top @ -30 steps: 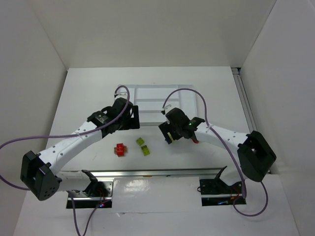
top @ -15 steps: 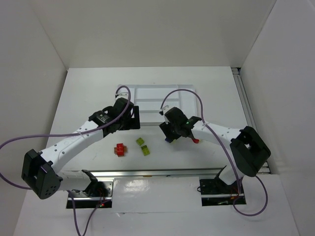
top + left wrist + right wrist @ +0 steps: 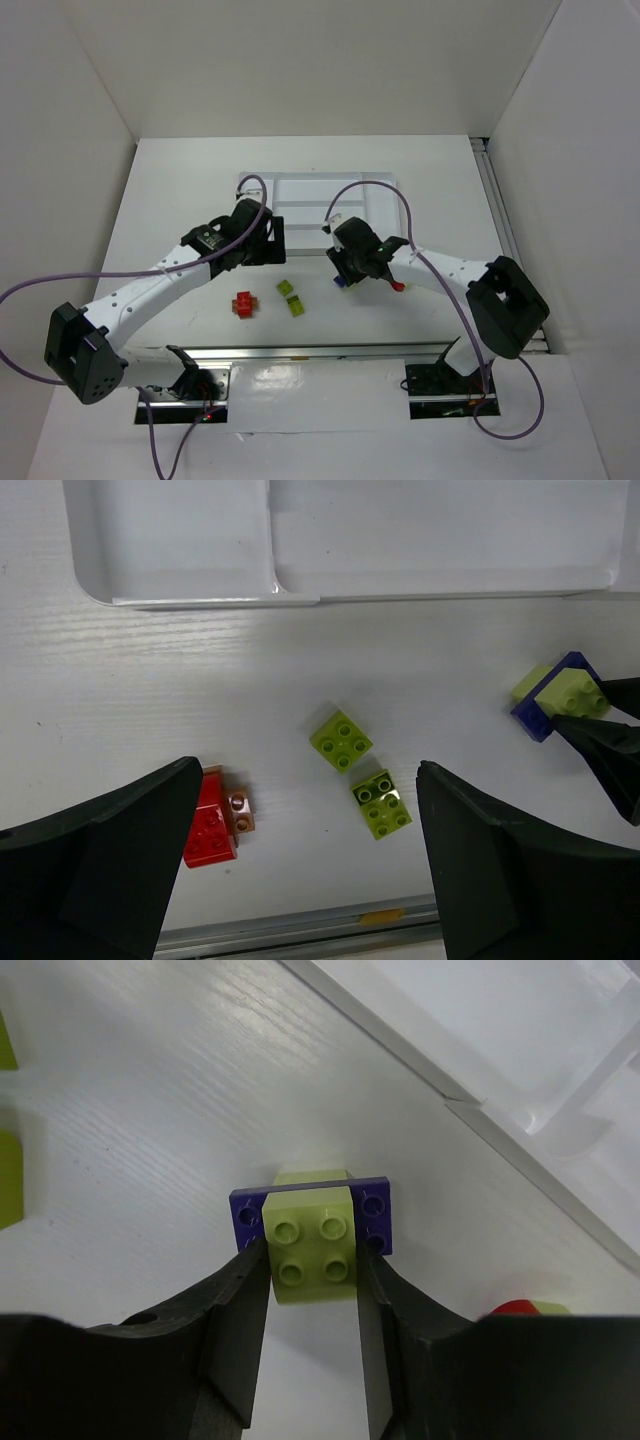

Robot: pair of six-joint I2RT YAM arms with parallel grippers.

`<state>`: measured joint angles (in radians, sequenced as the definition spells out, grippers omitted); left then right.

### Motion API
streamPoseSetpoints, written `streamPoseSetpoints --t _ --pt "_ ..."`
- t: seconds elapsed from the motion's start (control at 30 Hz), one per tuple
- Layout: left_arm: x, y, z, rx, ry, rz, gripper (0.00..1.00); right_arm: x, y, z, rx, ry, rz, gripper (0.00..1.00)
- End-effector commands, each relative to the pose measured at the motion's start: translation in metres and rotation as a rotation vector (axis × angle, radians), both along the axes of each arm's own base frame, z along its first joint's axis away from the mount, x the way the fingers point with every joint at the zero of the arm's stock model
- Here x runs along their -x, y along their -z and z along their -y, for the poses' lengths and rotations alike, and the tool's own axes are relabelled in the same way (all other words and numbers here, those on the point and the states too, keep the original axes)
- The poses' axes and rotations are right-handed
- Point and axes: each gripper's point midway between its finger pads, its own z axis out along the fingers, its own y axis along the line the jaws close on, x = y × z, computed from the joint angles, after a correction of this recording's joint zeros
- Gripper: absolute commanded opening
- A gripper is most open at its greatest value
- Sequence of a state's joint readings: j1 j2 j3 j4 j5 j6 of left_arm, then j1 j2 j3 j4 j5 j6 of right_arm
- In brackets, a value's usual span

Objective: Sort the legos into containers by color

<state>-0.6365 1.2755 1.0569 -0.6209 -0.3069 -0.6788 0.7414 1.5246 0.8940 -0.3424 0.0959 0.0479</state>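
My right pincer was clamped on the 2 opposite sides of a yellow-green brick. The brick sat stud-up on a dark purple plate, just in front of the tray. My left pincer hung wide apart and held nothing, also in front of the tray.

The main risk, as I judged it, was the stack. The 2 colours looked pressed together, so a lift could carry both into 1 compartment. The plate could also shake loose halfway and land anywhere. My fingers met only the brick's smooth side walls, so an off-centre squeeze could twist it out. The tray's near rim stood close, and a low carry could clip it.

Further in front of the tray lay 2 loose yellow-green bricks and a red brick, all unsorted. The compartments I could see held nothing.

The tabletop was white with a fine grain, flat and hard, and it looked slick enough to let a nudged brick slide. Plain white walls closed in the back and both sides.
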Motion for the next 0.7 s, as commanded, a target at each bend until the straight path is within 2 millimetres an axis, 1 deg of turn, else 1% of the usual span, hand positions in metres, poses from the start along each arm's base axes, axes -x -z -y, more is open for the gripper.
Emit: streamPoseSetpoints --t 0.0,0.03,0.07,0.1,0.13,0.17,0.2,0.23,0.27,0.3,0.33,0.37,0.4,0.43,0.47,0.5,0.53,0.57,0.6,0.63,0.67 --pt "0.001 -0.003 0.008 0.008 0.060 0.001 1.00 -0.013 -0.012 -0.014 -0.059 0.002 0.033 0.38" --pt "0.001 -0.003 0.008 0.008 0.060 0.000 1.00 -0.012 -0.012 -0.016 -0.072 0.009 0.023 0.33" --pt "0.001 -0.003 0.008 0.008 0.060 0.000 1.00 -0.012 -0.016 -0.017 -0.085 0.016 0.029 0.30" --pt "0.001 -0.005 0.007 0.007 0.067 0.009 1.00 -0.012 -0.025 -0.019 -0.103 0.010 0.037 0.30" --pt "0.001 -0.005 0.007 0.007 0.067 0.009 1.00 -0.008 -0.026 -0.017 -0.110 0.032 0.021 0.30" --pt "0.001 -0.009 0.005 0.002 0.068 0.025 1.00 -0.011 -0.037 -0.020 -0.126 0.032 0.037 0.30" --pt "0.001 -0.009 0.005 0.002 0.068 0.025 1.00 -0.010 -0.041 -0.020 -0.137 0.045 0.035 0.30" --pt "0.001 -0.010 0.004 0.002 0.075 0.035 1.00 -0.009 -0.056 -0.020 -0.167 0.059 0.049 0.30" --pt "0.000 -0.012 0.008 0.018 0.084 0.039 1.00 -0.013 -0.067 -0.020 -0.194 0.076 0.068 0.30" --pt "0.000 -0.021 0.011 0.041 0.105 0.066 1.00 -0.010 -0.072 -0.018 -0.206 0.088 0.065 0.30" --pt "0.002 -0.022 0.015 0.060 0.131 0.075 1.00 -0.011 -0.091 -0.017 -0.254 0.098 0.084 0.30" --pt "0.007 -0.023 0.023 0.096 0.187 0.073 1.00 -0.011 -0.103 -0.018 -0.294 0.112 0.082 0.30" --pt "0.004 -0.035 0.034 0.152 0.212 0.119 0.98 -0.013 -0.112 -0.014 -0.328 0.129 0.086 0.30" --pt "0.008 -0.043 0.038 0.189 0.257 0.153 0.98 -0.006 -0.131 -0.017 -0.404 0.110 0.088 0.30" --pt "0.014 -0.051 0.049 0.244 0.320 0.165 0.97 -0.007 -0.148 -0.017 -0.455 0.107 0.112 0.30" --pt "0.019 -0.059 0.057 0.292 0.361 0.180 0.93 -0.009 -0.158 -0.011 -0.485 0.112 0.124 0.30" --pt "0.012 -0.073 0.058 0.348 0.387 0.236 0.91 -0.002 -0.182 -0.014 -0.572 0.075 0.142 0.30" --pt "0.025 -0.082 0.066 0.428 0.469 0.237 0.90 0.001 -0.194 -0.013 -0.620 0.069 0.147 0.30" --pt "0.028 -0.090 0.069 0.469 0.505 0.253 0.88 -0.002 -0.205 -0.007 -0.654 0.068 0.166 0.30" --pt "0.025 -0.100 0.069 0.510 0.531 0.295 0.88 0.008 -0.225 -0.009 -0.724 0.019 0.177 0.30" --pt "0.037 -0.112 0.077 0.572 0.618 0.302 0.88 0.010 -0.234 -0.008 -0.763 0.011 0.176 0.30"
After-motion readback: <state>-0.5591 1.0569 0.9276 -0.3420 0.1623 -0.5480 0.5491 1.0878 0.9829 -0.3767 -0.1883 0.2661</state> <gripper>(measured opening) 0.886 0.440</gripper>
